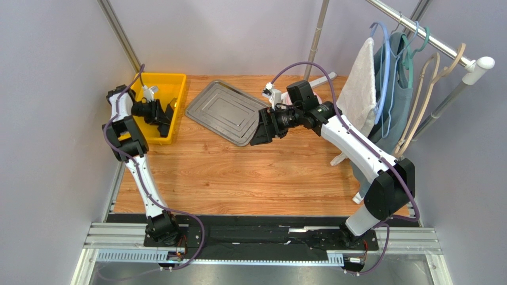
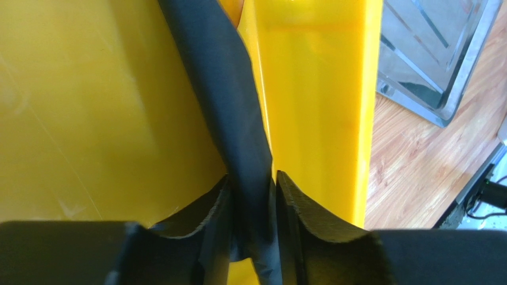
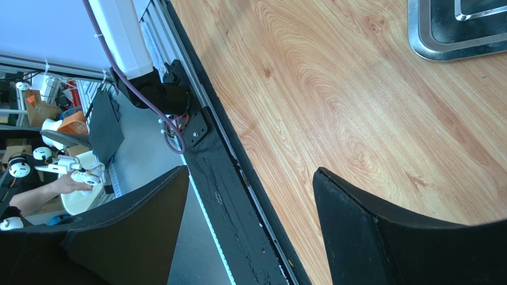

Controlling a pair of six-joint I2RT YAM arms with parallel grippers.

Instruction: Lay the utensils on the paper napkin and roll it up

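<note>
The wooden table point(image 1: 250, 178) is open across its middle. Hanging clothes point(image 1: 400, 104) crowd its right edge; a grey tray point(image 1: 223, 110) and yellow bin point(image 1: 172, 89) fill the far left. The right gripper point(image 1: 260, 133) hangs spread wide beside the tray. The left wrist and top views make out the paper napkin point(image 2: 220, 77), a black roll in the bin inside the left gripper point(image 2: 253, 181): pinched or merely flanked, I cannot tell.

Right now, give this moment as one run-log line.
left hand: around dark rolled paper napkin over yellow plastic bin, grip unclear | right hand: open, empty, above wooden table
</note>
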